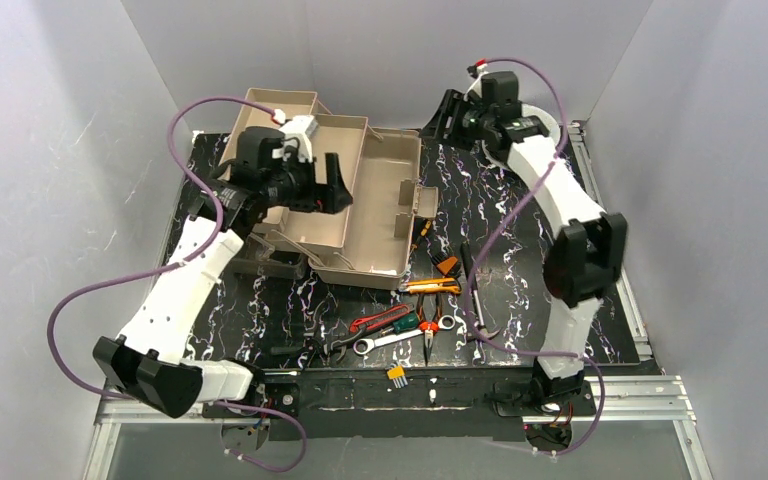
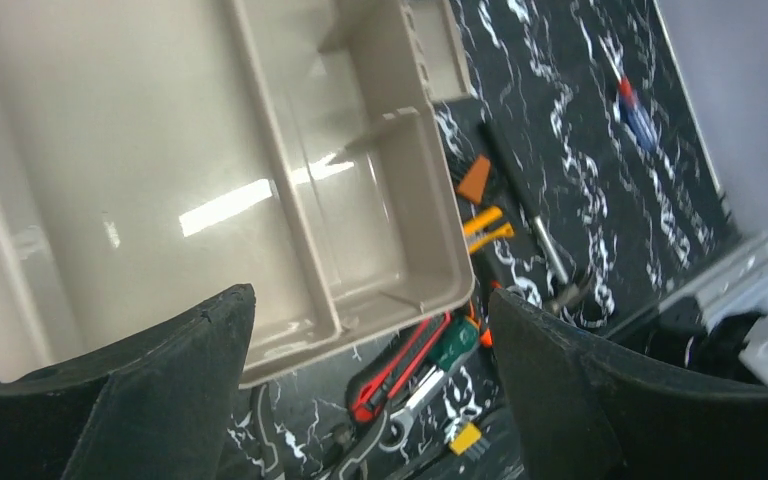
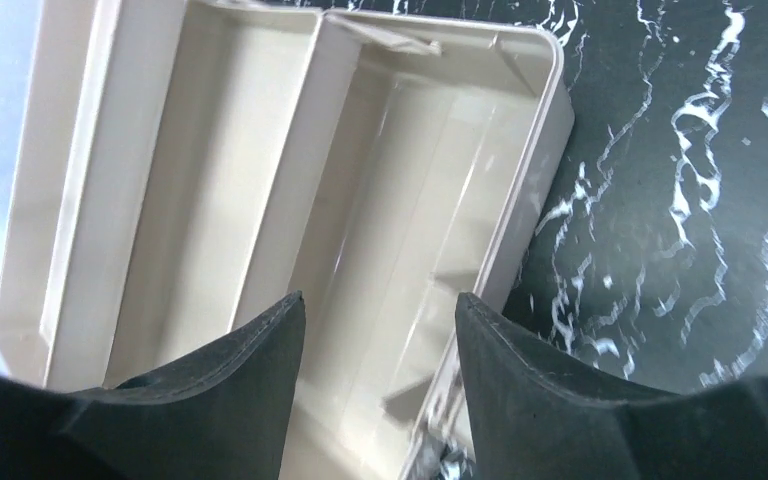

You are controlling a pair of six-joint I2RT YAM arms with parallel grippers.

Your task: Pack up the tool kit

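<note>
The tan toolbox (image 1: 360,200) lies open at the back left of the mat, its trays folded out and empty. My left gripper (image 1: 337,183) hovers over it, open and empty; in the left wrist view (image 2: 370,320) it frames the tray's near corner (image 2: 430,290) and a red knife (image 2: 400,365). My right gripper (image 1: 443,112) is open and empty above the box's far right corner; in the right wrist view (image 3: 380,310) it hangs over the tray (image 3: 400,200). The yellow knife (image 1: 430,285), wrench (image 1: 390,341), orange-handled pliers (image 1: 428,335) and hammer (image 1: 475,300) lie on the mat in front.
The black marbled mat (image 1: 510,210) is ringed by grey walls and a metal rail (image 1: 620,390) at the near edge. A small yellow bit holder (image 1: 397,375) lies near the rail. A blue and red screwdriver (image 2: 635,115) lies on the mat to the right.
</note>
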